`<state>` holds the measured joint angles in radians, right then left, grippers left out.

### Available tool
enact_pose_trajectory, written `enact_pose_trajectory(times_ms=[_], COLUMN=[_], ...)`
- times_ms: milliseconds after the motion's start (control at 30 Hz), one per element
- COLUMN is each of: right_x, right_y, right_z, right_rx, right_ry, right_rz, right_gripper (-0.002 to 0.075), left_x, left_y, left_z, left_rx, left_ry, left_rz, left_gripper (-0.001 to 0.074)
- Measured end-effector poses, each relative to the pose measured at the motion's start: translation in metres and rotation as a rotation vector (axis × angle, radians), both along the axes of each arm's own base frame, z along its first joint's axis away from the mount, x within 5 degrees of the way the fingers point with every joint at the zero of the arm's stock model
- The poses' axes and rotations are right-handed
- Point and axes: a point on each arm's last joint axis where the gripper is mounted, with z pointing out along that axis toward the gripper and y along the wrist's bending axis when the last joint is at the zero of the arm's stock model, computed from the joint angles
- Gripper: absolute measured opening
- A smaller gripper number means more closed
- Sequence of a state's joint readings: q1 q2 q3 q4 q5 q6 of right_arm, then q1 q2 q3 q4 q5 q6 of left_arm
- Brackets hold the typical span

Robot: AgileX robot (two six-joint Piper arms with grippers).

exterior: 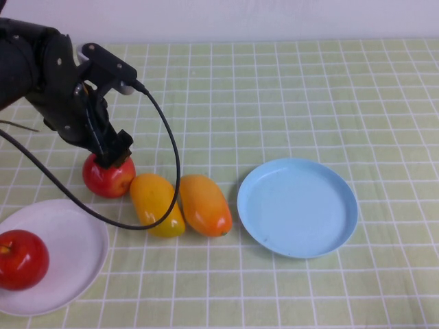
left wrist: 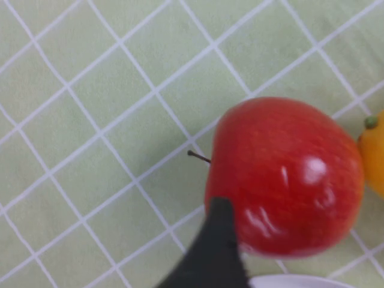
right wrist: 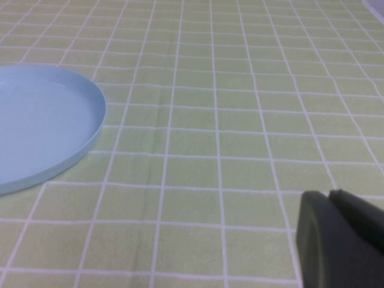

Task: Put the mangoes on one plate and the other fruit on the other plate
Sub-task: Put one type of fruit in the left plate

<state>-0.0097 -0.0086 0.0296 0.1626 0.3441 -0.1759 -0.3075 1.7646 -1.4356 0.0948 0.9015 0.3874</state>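
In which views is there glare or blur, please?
High view: sharp and evenly lit, small glare on both mangoes beside the left gripper. Left wrist view: white glare spots on the apple, dark finger blurred. Right wrist view: the right gripper is out of focus.

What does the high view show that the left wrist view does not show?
Only the high view shows the white plate as a whole with an apple on it, the empty blue plate, the orange mango, and the left arm with its tool above the second apple. The right tool is not in it.

Only the left wrist view shows that apple's stem and one finger beside the fruit.

Both show the second apple, part of the yellow mango, and the checked cloth.
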Motion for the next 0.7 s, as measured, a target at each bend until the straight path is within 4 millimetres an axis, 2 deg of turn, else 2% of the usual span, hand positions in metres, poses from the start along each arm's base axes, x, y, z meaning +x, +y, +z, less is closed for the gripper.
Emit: enact_pose_trajectory(times_ms=[67, 133, 333, 700], right_x=[0.000, 0.000, 0.000, 0.000], right_y=[0.000, 0.000, 0.000, 0.000], right_z=[0.000, 0.000, 0.000, 0.000], right_rx=[0.000, 0.000, 0.000, 0.000], right_ry=[0.000, 0.000, 0.000, 0.000], right_rz=[0.000, 0.000, 0.000, 0.000], right_gripper=[-0.0016, -0.0016, -0.0016, -0.0016], left_x=[0.005, 0.009, 0.018, 0.031], left_y=[0.002, 0.004, 0.005, 0.006], left_z=[-0.006, -0.011, -0.029, -0.042], left_rx=[0.005, 0.013, 0.045, 0.037], left_ry=[0.006, 0.006, 0.029, 0.028], left_rz=[0.003, -0.006, -0.054, -0.045], left_gripper=[0.0645, 0.0667, 0.0668, 0.0669])
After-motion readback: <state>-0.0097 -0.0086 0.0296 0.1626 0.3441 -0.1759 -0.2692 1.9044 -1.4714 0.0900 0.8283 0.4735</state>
